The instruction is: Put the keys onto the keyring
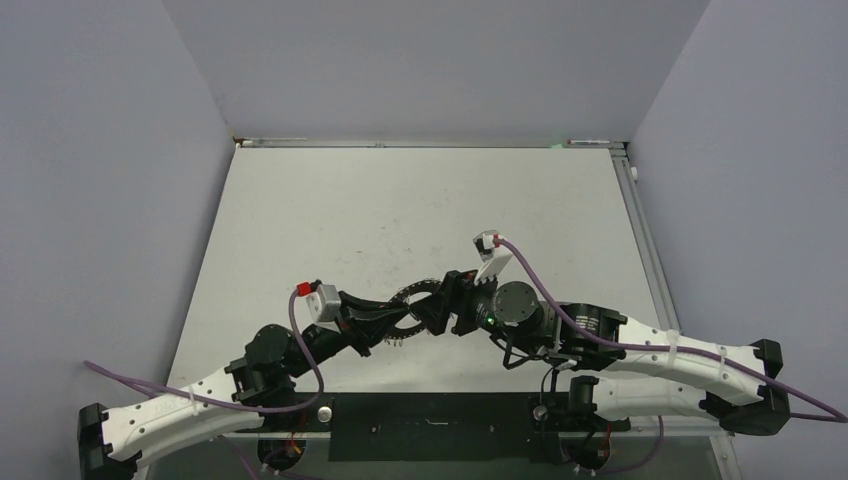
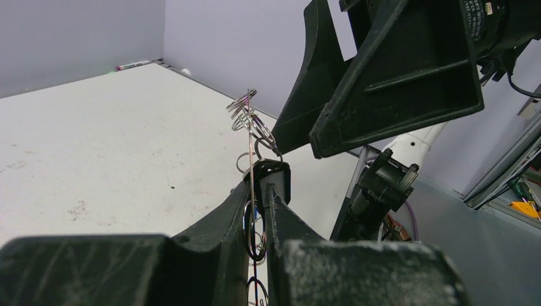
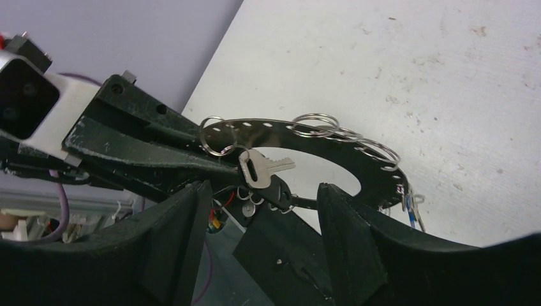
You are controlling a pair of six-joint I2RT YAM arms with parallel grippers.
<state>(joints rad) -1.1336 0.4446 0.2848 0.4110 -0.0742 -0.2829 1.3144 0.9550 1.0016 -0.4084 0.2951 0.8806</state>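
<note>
Left of the flat grey metal keyring (image 3: 274, 125) fringed with wire loops, the left gripper (image 2: 260, 185) clamps its rim over the white table (image 1: 300, 220). A small silver key (image 3: 263, 168) hangs from one loop; right of the keyring, the right gripper (image 3: 263, 191) gapes wide, empty.

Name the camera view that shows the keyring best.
Right wrist: the keyring shows its flat band, punched holes and wire loops, with a silver key hanging from one. Left wrist sees it edge-on, a thin line clamped in the left pincer. Top external shows only a small, partly hidden arc.
</note>
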